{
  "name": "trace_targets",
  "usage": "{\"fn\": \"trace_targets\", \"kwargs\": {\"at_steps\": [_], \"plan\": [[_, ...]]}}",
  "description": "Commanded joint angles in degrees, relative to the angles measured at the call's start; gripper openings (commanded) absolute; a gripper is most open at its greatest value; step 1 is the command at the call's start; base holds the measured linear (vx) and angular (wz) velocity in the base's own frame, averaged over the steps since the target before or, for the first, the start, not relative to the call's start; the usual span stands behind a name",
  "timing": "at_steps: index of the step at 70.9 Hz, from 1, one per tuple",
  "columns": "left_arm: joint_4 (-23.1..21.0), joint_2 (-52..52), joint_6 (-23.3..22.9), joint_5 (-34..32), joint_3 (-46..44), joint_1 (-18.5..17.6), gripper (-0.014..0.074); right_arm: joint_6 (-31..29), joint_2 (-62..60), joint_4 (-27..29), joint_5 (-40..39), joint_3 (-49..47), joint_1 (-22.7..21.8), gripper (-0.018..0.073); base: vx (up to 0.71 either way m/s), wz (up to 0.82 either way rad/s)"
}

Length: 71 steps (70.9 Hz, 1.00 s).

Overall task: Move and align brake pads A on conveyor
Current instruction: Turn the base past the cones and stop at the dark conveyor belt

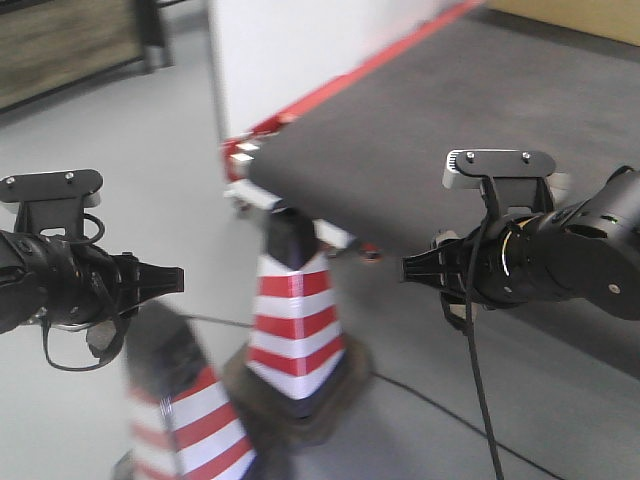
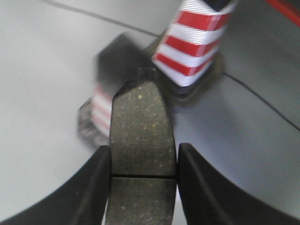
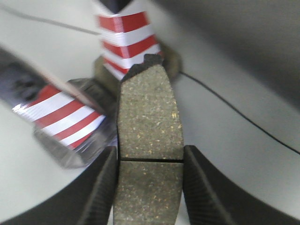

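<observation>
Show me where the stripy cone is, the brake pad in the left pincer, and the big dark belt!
Stripy cone (image 1: pixel 296 320): front view, on its red and white bands.
Brake pad (image 2: pixel 142 126): left wrist view, on its speckled face above the groove.
Conveyor belt (image 1: pixel 440 100): front view, on bare dark fabric.

Left gripper (image 2: pixel 143 187): black, matte fingers. The brake pad (image 2: pixel 142 140) between them is seen as dark olive-grey, finely speckled with pale and yellowish flecks, crossed by a thin dark groove. Right gripper (image 3: pixel 149 192): black, ribbed texture on the fingers. Its brake pad (image 3: pixel 150 140) is shown in a lighter grey-brown, with denser golden specks and the same dark cross groove.

Beyond both grippers, a traffic cone (image 1: pixel 297 320) is banded red and white, with a black top and dark base. The conveyor (image 1: pixel 450 100) past the right gripper is dark charcoal, edged by a red strip (image 1: pixel 370 65). The floor (image 1: pixel 120 130) is pale grey. A thin black cable (image 1: pixel 440 405) is traced across it.
</observation>
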Motion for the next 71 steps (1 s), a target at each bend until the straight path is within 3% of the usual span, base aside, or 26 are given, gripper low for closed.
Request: {"fn": "trace_targets", "kwargs": {"at_steps": [1,71], "plan": [[1.61,-1.97,-0.14,-2.13,-1.51,-0.27,0.0104,-0.08,-2.04,-1.76,-2.76,-1.61,-0.05,-0.0006,0.20,-0.75],[1.61,-1.97,-0.14,-2.13,-1.51,-0.27,0.0104,-0.08,-2.04,-1.76,-2.76,-1.61,-0.05,-0.0006,0.16,-0.57]]}}
